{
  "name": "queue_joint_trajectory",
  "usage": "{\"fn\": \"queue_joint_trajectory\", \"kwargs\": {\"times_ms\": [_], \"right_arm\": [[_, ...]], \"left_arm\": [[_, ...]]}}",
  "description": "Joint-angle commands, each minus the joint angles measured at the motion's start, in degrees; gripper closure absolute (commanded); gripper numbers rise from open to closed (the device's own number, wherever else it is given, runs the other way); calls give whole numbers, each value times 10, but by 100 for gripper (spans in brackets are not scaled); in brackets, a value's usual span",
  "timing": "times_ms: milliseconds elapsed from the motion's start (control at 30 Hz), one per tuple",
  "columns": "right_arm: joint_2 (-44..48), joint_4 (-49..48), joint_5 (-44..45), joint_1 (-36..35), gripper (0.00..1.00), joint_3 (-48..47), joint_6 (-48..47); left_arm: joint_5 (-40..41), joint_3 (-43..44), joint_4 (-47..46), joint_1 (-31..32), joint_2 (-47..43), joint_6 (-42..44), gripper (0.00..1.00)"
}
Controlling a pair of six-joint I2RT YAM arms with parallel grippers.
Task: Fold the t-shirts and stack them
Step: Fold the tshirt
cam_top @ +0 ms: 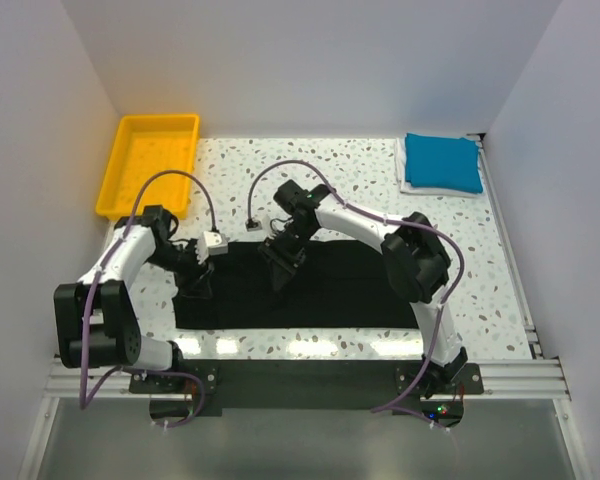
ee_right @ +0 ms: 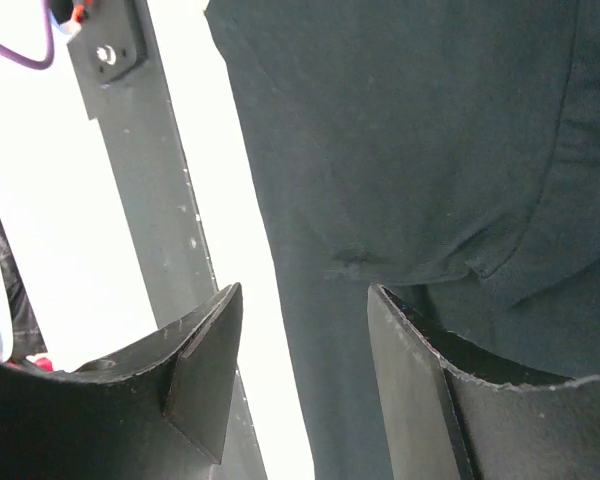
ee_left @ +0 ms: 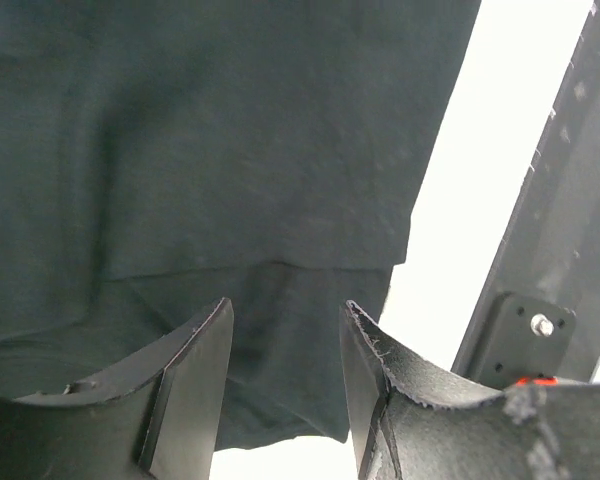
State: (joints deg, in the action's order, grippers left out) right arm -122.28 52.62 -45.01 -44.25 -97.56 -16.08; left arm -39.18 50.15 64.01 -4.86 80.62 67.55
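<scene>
Left hand (cam_top: 197, 287), right hand (cam_top: 283, 274) parted; one black t-shirt (cam_top: 350, 290), blue t-shirt (cam_top: 442, 162), white t-shirt (cam_top: 401, 172).

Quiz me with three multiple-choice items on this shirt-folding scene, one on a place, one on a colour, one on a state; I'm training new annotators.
1. Where does the blue t-shirt lie?
A) near left corner
B) far right corner, on the white t-shirt
C) the table's middle

2. What colour is the tray?
A) green
B) yellow
C) red

3. The left arm's fingers and the right arm's fingers, over the black t-shirt, are:
A) apart, gripping nothing
B) clamped on cloth
C) out of sight

Answers: 1 B, it sits folded in the far right corner; 2 B, the top view shows it bright yellow; 3 A, each wrist view shows a clear gap with cloth beyond.
</scene>
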Motion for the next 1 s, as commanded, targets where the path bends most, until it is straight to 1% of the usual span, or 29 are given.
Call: {"fn": "queue_joint_trajectory", "kwargs": {"times_ms": [0, 67, 100, 133, 167, 200, 233, 300, 333, 367, 433, 467, 533, 567, 700, 800, 900, 967], "right_arm": [[28, 16, -5, -3, 44, -32, -7], [22, 9, 26, -2, 44, -35, 1], [18, 8, 69, 0, 46, -38, 7], [16, 7, 83, 3, 46, -37, 10], [15, 9, 94, 16, 46, -37, 13], [17, 8, 100, 27, 46, -31, 18], [24, 6, 101, 40, 46, -26, 22], [35, 9, 112, 83, 46, -11, 23], [49, 11, 119, 99, 46, -4, 20], [58, 13, 125, 130, 46, 9, 11], [81, 20, 142, 163, 46, 25, 2], [86, 22, 151, 194, 46, 41, -4], [96, 26, 178, 226, 47, 58, -20], [106, 25, 186, 257, 47, 76, -30], [118, 21, 236, 315, 48, 115, -56], [117, 11, 273, 350, 48, 142, -71], [100, -5, 314, 374, 50, 163, -83], [88, -9, 328, 387, 51, 170, -89]], "left_arm": [[-35, 38, -56, -5, 15, -65, 48], [-23, 51, -98, -5, 23, -144, 48], [-17, 55, -151, -6, 25, -179, 48], [1, 57, -175, -7, 25, -235, 48], [14, 63, -202, -8, 26, -265, 47], [25, 64, -249, -7, 26, -290, 47], [44, 66, -266, -7, 26, -327, 47], [62, 72, -301, -8, 37, -362, 46], [84, 75, -307, -7, 42, -372, 46], [93, 79, -313, -9, 46, -379, 46], [110, 82, -325, -10, 58, -391, 47], [114, 83, -332, -10, 60, -397, 47], [122, 90, -339, -9, 75, -409, 47], [127, 97, -339, -9, 82, -415, 47], [136, 103, -339, -9, 127, -421, 48], [142, 103, -332, -10, 161, -419, 53], [193, 87, -356, -11, 184, -416, 59], [215, 85, -372, -15, 195, -417, 66]]}}
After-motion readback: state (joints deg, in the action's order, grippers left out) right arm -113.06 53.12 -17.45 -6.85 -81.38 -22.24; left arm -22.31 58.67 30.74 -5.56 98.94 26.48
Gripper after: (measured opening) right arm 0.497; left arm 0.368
